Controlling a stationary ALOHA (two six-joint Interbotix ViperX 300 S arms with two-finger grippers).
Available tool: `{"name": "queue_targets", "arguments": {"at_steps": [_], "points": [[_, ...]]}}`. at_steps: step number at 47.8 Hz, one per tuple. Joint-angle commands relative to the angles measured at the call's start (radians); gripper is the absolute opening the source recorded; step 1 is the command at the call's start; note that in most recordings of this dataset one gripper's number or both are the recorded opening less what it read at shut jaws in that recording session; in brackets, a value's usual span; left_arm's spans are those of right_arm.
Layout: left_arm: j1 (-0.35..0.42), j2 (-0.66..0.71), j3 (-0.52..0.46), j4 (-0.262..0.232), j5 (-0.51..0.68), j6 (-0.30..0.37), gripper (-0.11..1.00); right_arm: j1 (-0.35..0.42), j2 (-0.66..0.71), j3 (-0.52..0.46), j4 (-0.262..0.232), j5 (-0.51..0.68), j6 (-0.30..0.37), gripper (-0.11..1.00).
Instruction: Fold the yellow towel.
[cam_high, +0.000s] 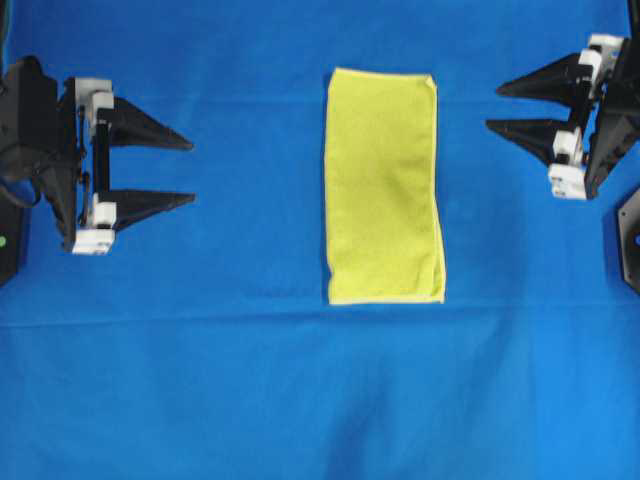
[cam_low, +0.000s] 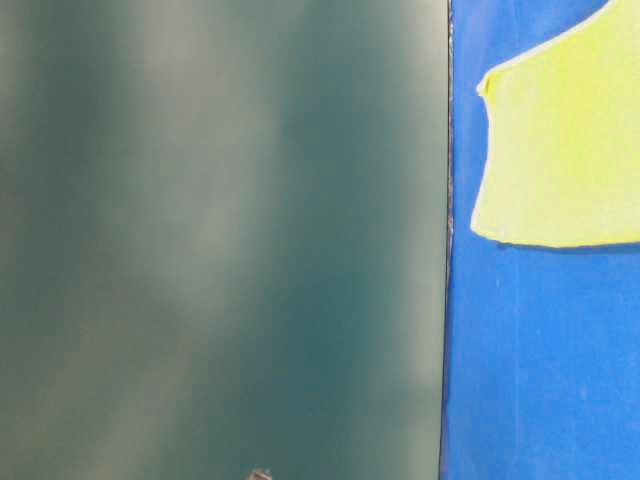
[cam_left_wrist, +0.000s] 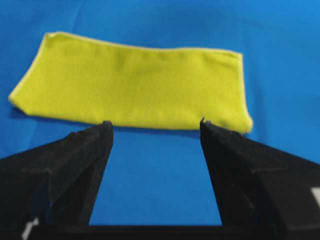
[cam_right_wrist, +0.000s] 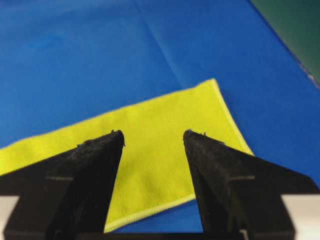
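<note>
The yellow towel (cam_high: 384, 188) lies flat on the blue table cover as a tall narrow rectangle, folded in half, with its pale hem showing along the edges. It also shows in the left wrist view (cam_left_wrist: 135, 82), the right wrist view (cam_right_wrist: 150, 145) and the table-level view (cam_low: 565, 150). My left gripper (cam_high: 192, 170) is open and empty, well left of the towel. My right gripper (cam_high: 492, 108) is open and empty, a short way right of the towel's top right corner.
The blue cover (cam_high: 300, 400) spans the whole table. A black mount (cam_high: 628, 240) sits at the right edge. In the table-level view a blurred grey-green surface (cam_low: 220, 240) fills the left side.
</note>
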Motion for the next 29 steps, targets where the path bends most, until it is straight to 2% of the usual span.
{"name": "queue_targets", "arguments": {"at_steps": [1, 12, 29], "points": [[0.003, 0.011, -0.025, -0.002, -0.011, 0.0, 0.67, 0.0, -0.002, -0.015, 0.005, -0.011, 0.0, 0.57], [0.035, 0.074, -0.052, -0.002, -0.048, 0.002, 0.67, -0.029, 0.031, -0.04, 0.014, 0.015, 0.011, 0.57], [0.204, 0.408, -0.244, 0.0, -0.061, 0.017, 0.67, -0.15, 0.348, -0.173, -0.012, 0.112, -0.002, 0.57]]}}
